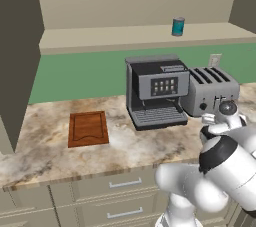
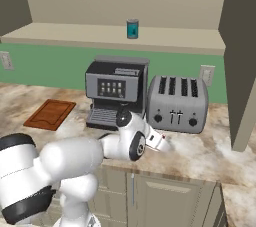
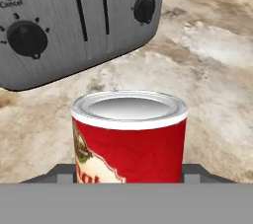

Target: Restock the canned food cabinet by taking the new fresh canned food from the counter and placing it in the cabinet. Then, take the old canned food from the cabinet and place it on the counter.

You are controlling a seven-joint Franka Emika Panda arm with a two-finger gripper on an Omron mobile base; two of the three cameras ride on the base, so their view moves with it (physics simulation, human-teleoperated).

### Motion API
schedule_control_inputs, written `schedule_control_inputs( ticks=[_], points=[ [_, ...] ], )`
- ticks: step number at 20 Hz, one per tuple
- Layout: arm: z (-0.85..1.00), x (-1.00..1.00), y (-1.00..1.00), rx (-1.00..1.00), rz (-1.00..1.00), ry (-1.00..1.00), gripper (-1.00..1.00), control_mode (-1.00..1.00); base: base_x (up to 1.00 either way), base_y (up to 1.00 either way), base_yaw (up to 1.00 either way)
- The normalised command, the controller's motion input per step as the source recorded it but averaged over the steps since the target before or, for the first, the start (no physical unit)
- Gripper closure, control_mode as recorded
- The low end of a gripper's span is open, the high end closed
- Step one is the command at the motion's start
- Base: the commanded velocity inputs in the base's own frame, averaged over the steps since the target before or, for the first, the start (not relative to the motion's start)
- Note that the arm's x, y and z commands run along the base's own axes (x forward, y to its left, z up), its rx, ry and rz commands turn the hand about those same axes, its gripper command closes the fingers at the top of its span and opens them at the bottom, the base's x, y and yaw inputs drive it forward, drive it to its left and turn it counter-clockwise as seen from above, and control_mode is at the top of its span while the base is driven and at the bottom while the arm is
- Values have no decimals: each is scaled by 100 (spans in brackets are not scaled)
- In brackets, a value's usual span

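Fingers [image 3: 129,174] flank the upright red can [image 3: 129,136], seemingly pinching it, low over the counter [image 3: 207,70] before the toaster [image 3: 74,20].

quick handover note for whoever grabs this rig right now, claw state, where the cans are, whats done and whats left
Claw: low over the counter in front of the toaster, with the red can upright right in front of the hand camera, between the finger bases. Whether the claw is shut on it cannot be told.
Teal can: upright on the cabinet shelf, above the coffee machine.
Done: teal can is in the cabinet; red can is out of the cabinet and down at counter level.
Left: confirm the red can rests on the counter, release it if held, and back the arm away.
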Motion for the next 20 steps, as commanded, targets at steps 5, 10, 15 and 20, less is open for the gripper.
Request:
schedule_control_inputs(
  ticks=[5, 10, 15, 20],
  points=[
    [-33, 31, 0, -14, -3, -4, 100, -100, 0, 0, 0],
    [-13, 24, 3, -10, -1, 0, -100, -100, 0, 0, 0],
    [5, 0, 1, -1, -7, 0, -100, -100, 0, 0, 0],
    [59, -6, 10, 0, -19, -2, -100, -100, 0, 0, 0]
  ],
)
